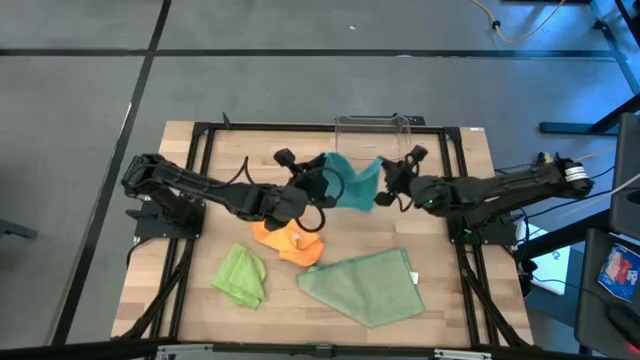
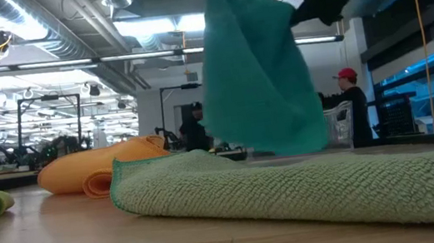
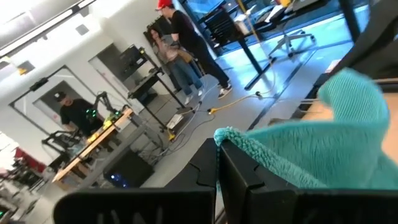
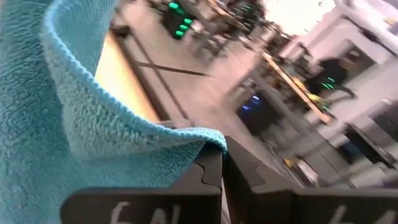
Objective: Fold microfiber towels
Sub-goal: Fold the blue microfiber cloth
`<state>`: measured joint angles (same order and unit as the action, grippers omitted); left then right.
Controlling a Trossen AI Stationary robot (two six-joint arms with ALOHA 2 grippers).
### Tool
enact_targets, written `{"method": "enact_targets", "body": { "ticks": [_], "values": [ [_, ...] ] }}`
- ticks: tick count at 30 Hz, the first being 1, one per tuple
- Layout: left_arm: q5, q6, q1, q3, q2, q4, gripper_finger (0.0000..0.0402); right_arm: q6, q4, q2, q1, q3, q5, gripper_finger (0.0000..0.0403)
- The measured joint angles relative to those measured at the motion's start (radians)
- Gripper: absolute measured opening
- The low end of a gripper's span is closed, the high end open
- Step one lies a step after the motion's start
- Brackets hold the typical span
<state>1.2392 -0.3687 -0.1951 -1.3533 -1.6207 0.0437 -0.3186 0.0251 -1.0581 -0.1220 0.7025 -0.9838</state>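
The teal towel (image 1: 352, 182) hangs in the air between my two grippers, above the table's far middle; in the low view (image 2: 257, 74) it hangs down like a sheet. My left gripper (image 1: 322, 180) is shut on its left corner and my right gripper (image 1: 386, 176) is shut on its right corner. The orange towel (image 1: 285, 240) lies bunched on the table below the left gripper. The lime green towel (image 1: 242, 276) lies crumpled at the near left. The larger sage green towel (image 1: 365, 285) lies spread at the near right. My left gripper pinches a corner of the teal towel (image 3: 231, 138) between its two fingers; the edge sticks out past the fingertips. The towel is lifted clear of the table. My right gripper pinches the opposite corner (image 4: 208, 140) between its two fingers. The cloth sags slack between the two holds.
A clear plastic bin (image 1: 372, 130) stands at the table's far edge behind the grippers. A black frame (image 1: 200, 150) runs around the tabletop. People stand in the room beyond the table (image 2: 354, 108).
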Motion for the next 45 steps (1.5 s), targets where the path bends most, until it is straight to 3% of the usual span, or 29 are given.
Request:
{"method": "enact_targets", "body": {
  "ticks": [10, 19, 24, 29, 34, 39, 45],
  "values": [
    [0.000, 0.001, 0.057, 0.000, 0.000, -0.035, 0.0000, 0.194, 0.202, 0.073, 0.000, 0.000, -0.004, 0.0001],
    [-0.037, 0.143, 0.084, 0.000, 0.000, -0.171, 0.0000, 0.397, 0.308, 0.073, -0.001, 0.000, 0.180, 0.0001],
    [-0.100, 0.208, 0.049, 0.000, 0.000, -0.180, 0.0000, 0.392, 0.314, 0.080, -0.010, 0.022, 0.182, 0.0001],
    [-0.100, 0.217, -0.012, -0.003, 0.017, -0.163, 0.0000, 0.400, 0.418, 0.086, -0.015, 0.135, 0.185, 0.0001],
    [-0.116, 0.262, -0.075, -0.023, 0.028, -0.165, 0.0000, 0.558, 0.659, 0.084, -0.015, 0.260, 0.237, 0.0001],
    [-0.184, 0.349, -0.110, -0.023, 0.030, -0.223, 0.0000, 0.674, 0.836, 0.081, -0.034, 0.282, 0.290, 0.0001],
    [-0.228, 0.419, -0.115, -0.023, 0.030, -0.243, 0.0000, 0.762, 0.902, 0.081, -0.093, 0.282, 0.327, 0.0001]
  ]
}}
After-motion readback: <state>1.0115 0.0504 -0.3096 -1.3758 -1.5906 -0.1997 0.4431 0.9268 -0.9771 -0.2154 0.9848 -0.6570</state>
